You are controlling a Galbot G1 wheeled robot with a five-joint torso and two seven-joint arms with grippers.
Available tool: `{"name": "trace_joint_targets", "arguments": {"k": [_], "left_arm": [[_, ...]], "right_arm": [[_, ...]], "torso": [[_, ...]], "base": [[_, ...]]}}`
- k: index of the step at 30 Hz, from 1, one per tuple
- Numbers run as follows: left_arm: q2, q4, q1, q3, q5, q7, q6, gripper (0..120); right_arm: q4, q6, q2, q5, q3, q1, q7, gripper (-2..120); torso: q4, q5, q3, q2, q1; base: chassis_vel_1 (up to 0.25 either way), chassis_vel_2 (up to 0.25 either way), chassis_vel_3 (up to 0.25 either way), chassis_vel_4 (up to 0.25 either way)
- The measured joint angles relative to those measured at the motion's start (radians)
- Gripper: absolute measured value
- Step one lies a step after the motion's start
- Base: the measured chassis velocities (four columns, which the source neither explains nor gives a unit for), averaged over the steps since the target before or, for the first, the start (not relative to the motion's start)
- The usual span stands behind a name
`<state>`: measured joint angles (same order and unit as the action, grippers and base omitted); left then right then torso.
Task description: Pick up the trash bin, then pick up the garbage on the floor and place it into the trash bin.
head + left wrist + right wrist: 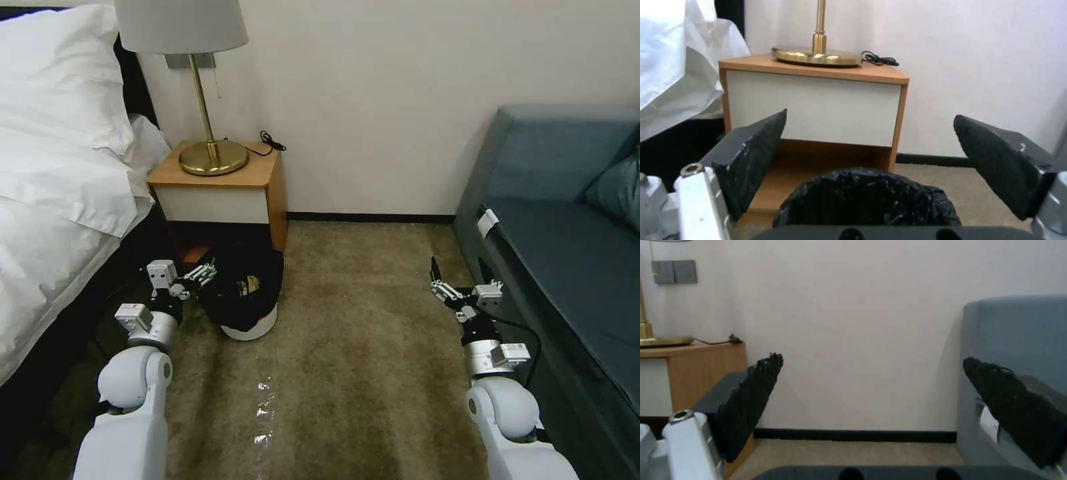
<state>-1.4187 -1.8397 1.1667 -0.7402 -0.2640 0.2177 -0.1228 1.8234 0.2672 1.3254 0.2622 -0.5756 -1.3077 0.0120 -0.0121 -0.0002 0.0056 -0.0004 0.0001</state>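
The trash bin (252,325), small, round and white with a crinkled black bag over its rim, stands on the carpet in front of the nightstand. Inside the bag shows a dark-and-yellow piece of garbage (248,285). My left gripper (202,272) is at the bin's left rim, open. In the left wrist view the black-bagged trash bin (867,198) lies low between the wide-apart fingers of the left gripper (870,115). My right gripper (458,268) hovers over the carpet beside the sofa, open and holding nothing; the right wrist view shows the right gripper (872,357) facing the wall.
A wooden nightstand (220,179) with a brass lamp (212,157) stands just behind the bin. The bed (60,173) is at the left, a blue sofa (567,247) at the right. Shiny clear patches (263,410) lie on the carpet between my arms.
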Motion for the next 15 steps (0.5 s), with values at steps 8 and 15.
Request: {"name": "trace_joint_targets", "arguments": {"k": [8, 15], "left_arm": [[0.002, 0.003, -0.003, 0.019, -0.01, -0.028, -0.008, 100], [0.015, 0.0, 0.001, 0.095, -0.023, -0.119, -0.033, 100]], "right_arm": [[-0.013, -0.001, 0.005, 0.001, -0.003, 0.01, -0.024, 100], [-0.022, 0.003, 0.019, 0.0, -0.01, 0.02, -0.05, 100]], "torso": [[0.0, 0.0001, 0.0, 0.0, 0.0], [0.0, 0.0, 0.0, 0.0, 0.0]], "base": [[0.0, 0.0, 0.0, 0.0], [0.0, 0.0, 0.0, 0.0]]}}
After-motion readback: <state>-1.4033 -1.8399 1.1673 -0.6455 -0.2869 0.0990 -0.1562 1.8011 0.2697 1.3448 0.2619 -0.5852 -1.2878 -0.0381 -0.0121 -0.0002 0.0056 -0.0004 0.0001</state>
